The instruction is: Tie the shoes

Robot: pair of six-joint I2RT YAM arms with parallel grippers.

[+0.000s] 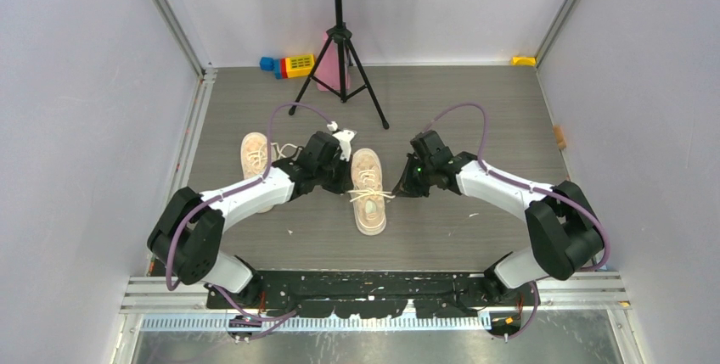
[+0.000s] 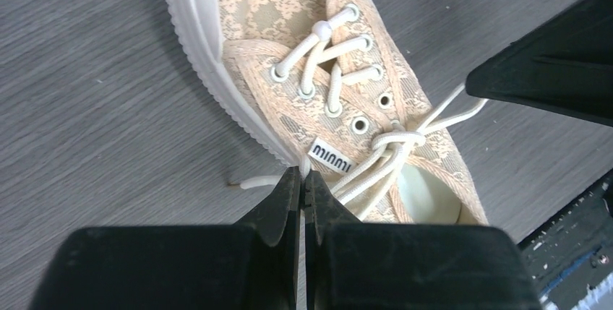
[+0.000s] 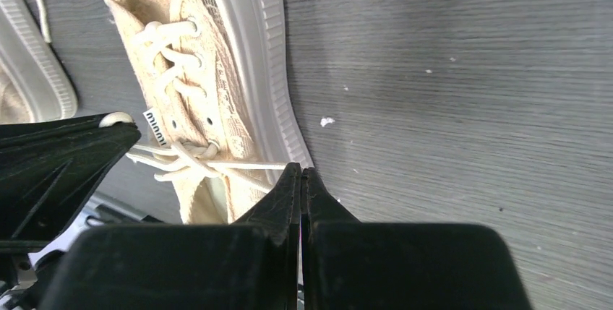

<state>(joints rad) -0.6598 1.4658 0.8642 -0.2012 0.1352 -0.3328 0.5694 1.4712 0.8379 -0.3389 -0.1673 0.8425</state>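
One cream lace-patterned shoe lies mid-table with its toe pointing away; its laces stretch out to both sides from a first knot over the tongue. My left gripper is at the shoe's left side, shut on one lace strand that shows between the jaws. My right gripper is at the shoe's right side, shut on the other strand, which runs taut from the knot. The second shoe lies to the left, partly hidden by my left arm; its sole shows in the right wrist view.
A black tripod stand is planted at the back centre. Coloured toy blocks and a pink thing lie by its legs. A yellow object sits in the back right corner. Walls close in both sides.
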